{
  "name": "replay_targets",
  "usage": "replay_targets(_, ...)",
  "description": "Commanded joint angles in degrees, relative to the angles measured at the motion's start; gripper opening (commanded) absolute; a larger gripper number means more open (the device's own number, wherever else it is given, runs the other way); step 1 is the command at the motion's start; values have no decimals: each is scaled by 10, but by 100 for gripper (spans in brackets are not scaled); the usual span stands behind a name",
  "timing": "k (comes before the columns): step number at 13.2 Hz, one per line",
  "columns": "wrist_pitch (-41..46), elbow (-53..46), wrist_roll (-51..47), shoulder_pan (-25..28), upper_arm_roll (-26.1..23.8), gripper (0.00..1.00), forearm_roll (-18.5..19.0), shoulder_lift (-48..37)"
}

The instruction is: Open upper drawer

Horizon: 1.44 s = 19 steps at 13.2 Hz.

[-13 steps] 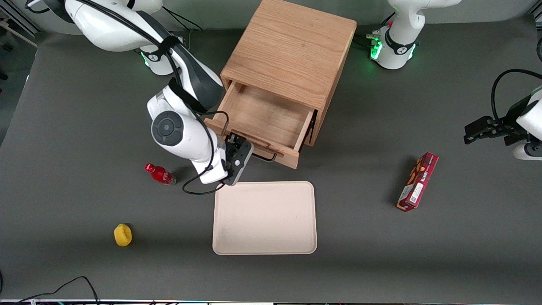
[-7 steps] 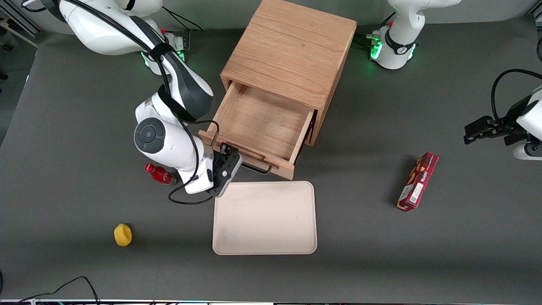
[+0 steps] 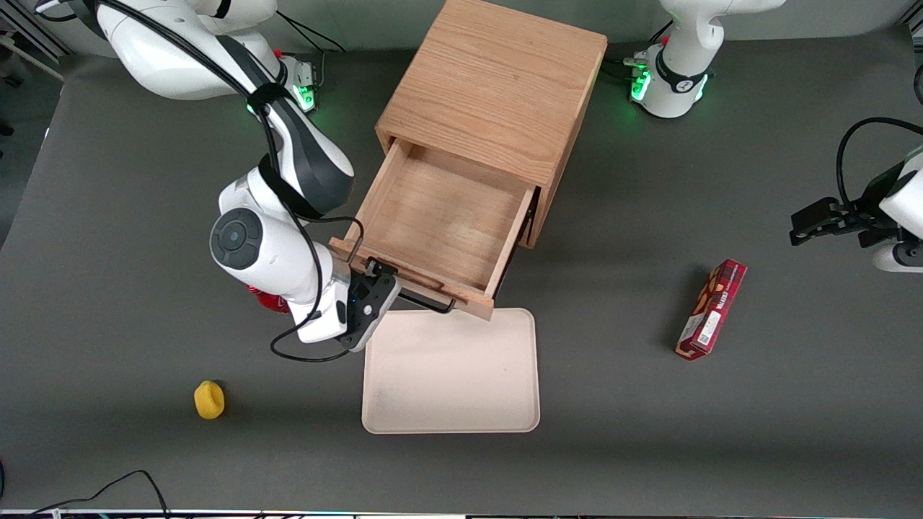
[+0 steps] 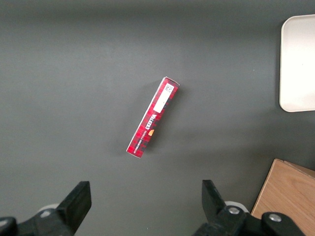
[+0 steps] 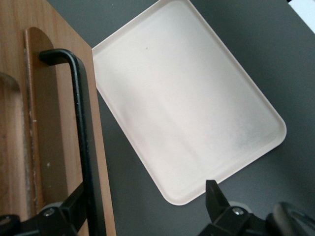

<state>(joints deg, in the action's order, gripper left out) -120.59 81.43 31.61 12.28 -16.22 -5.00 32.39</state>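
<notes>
Grey table [image 3: 108, 216]; only the wrist view shows gripper [image 5: 142, 211] fingers spread around the upper drawer [image 3: 440, 216] handle [image 5: 83, 142].

Upper drawer [image 3: 440, 216] grained matt oak; handle [image 5: 82, 132] smooth black; tray [image 3: 451, 371] matt beige.

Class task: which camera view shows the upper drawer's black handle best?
The right wrist view: the handle runs down its left side, with the gripper straddling it. The front view shows only a short stretch. The left wrist view shows none.

Tray [image 3: 451, 389] just beside tool [image 3: 375, 288].
</notes>
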Motion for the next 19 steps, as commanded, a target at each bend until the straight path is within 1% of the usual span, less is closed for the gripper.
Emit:
replay_targets(1, -4, -27, 21, 9, 22, 100, -24, 12)
replay_targets(4, -4, -29, 20, 8, 22, 100, -29, 11)
replay_targets(7, 7, -28, 16, 7, 29, 100, -102, 1)
replay_targets(8, 19, -28, 16, 5, 29, 100, -115, -4)
replay_targets(9, 38, -30, 17, 1, 30, 100, -116, -12)
replay_targets(11, 42, -36, 20, -18, 31, 100, -116, -44)
replay_targets(12, 47, -35, 12, -30, 31, 100, -127, -65)
replay_targets(13, 61, -29, 9, -53, 33, 100, -158, -86)
replay_targets(14, 88, -21, -9, -73, 35, 100, -174, -113)
replay_targets(15, 113, -11, -64, -86, 58, 100, -178, -143)
replay_targets(16, 145, -2, -112, -91, 79, 100, -178, -170)
replay_targets(17, 179, 2, -133, -95, 94, 100, -167, -195)
replay_targets(18, 212, 12, -136, -103, 111, 100, -139, -219)
replay_targets(19, 238, 27, -138, -111, 118, 100, -102, -247)
